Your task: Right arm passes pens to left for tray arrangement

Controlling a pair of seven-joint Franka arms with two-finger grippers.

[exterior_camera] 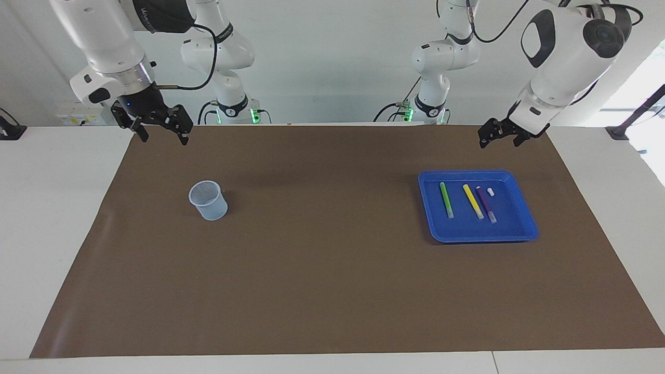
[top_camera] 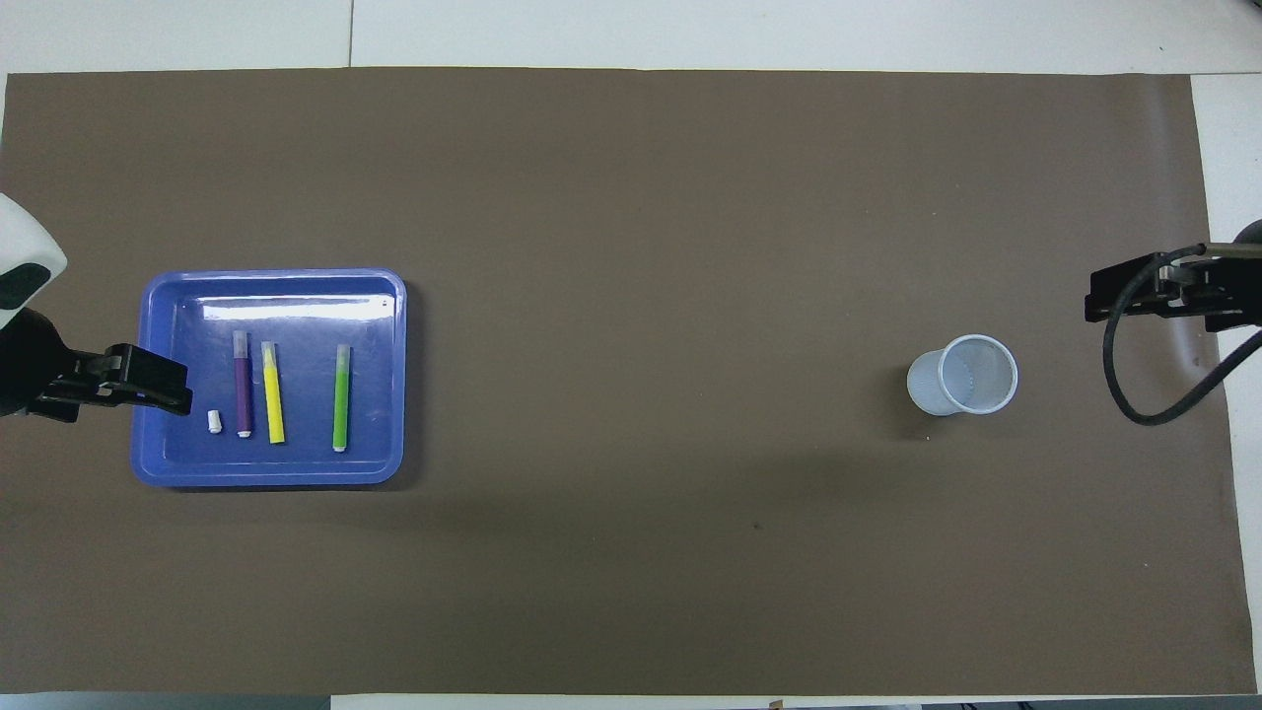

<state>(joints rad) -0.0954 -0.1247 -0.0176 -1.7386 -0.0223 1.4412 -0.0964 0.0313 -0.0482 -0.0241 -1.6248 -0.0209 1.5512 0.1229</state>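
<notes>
All three pens (exterior_camera: pixel 467 201) lie side by side in the blue tray (exterior_camera: pixel 522 228) near the worktop's (exterior_camera: pixel 332 291) left-arm end, while the left gripper (exterior_camera: pixel 500 136) and right gripper (exterior_camera: pixel 161 136) hang empty with fingers apart.

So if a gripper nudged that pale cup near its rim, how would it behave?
The cup looks thin and translucent, so probably light and easily slid. It stands upright, taller than its narrow base, and seems empty, so a rim push would likely tip it.
</notes>
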